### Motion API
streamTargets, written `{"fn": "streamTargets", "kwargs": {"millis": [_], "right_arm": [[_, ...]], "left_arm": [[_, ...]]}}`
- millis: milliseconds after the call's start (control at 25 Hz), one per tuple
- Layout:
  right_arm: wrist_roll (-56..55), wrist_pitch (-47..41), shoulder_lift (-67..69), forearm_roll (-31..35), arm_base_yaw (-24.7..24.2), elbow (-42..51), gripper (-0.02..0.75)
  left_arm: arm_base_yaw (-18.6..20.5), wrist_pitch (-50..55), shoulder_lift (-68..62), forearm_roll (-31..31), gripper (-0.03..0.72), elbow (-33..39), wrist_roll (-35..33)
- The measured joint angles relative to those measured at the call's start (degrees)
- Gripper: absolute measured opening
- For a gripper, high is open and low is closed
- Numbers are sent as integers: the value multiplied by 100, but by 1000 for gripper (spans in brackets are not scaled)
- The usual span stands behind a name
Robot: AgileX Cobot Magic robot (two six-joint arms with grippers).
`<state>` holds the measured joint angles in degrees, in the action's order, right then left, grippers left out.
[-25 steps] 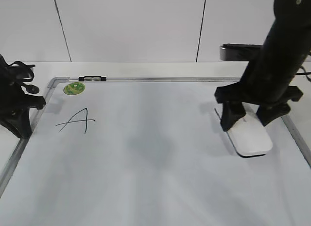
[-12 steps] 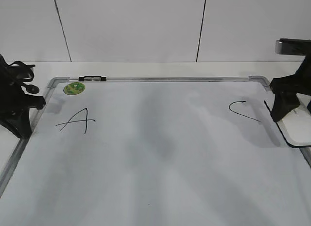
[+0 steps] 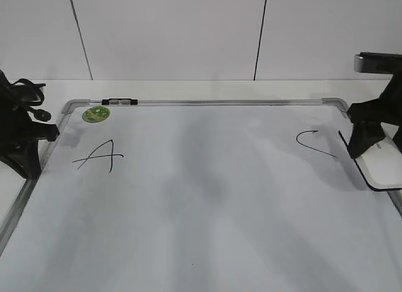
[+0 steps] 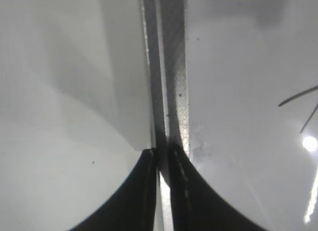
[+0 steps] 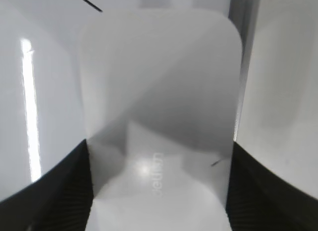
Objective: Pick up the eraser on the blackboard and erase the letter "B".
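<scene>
Right wrist view: eraser (image 5: 159, 107) sits between the right gripper (image 5: 159, 191) fingers, both touching its long sides, clamped | exterior: eraser (image 3: 386, 163) at blackboard (image 3: 188, 102) right edge, beside "C" (image 3: 313, 144) | left gripper (image 4: 161, 156) nearly closed, empty, over left frame.

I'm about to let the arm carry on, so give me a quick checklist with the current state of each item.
1. Eraser between the right gripper fingers: ok.
2. Eraser resting flat on the board: cannot tell.
3. Letter B wiped off: ok, only the A and C marks show.
4. Left gripper out of the way: ok, at the board's left frame.
5. Left fingers empty: ok, nearly shut on nothing.
</scene>
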<state>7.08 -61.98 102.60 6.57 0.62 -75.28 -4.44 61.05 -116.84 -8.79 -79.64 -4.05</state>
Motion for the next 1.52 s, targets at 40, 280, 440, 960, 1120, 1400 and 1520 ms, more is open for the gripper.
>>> {"fn": "streamTargets", "kwargs": {"millis": [40, 280, 440, 960, 1120, 1400, 1520], "right_arm": [[0, 9, 27, 0, 0, 0, 531], [14, 233, 264, 8, 0, 0, 531], [20, 271, 445, 8, 0, 0, 531], [28, 349, 713, 8, 0, 0, 531], [28, 362, 713, 8, 0, 0, 530], [-62, 362, 713, 8, 0, 0, 530], [-84, 362, 713, -16, 0, 0, 530]], "left_arm": [[0, 0, 0, 0, 49, 0, 0], [0, 0, 0, 0, 49, 0, 0], [0, 0, 0, 0, 49, 0, 0], [0, 10, 0, 0, 49, 0, 0], [0, 10, 0, 0, 49, 0, 0], [0, 10, 0, 0, 49, 0, 0], [0, 10, 0, 0, 49, 0, 0]]}}
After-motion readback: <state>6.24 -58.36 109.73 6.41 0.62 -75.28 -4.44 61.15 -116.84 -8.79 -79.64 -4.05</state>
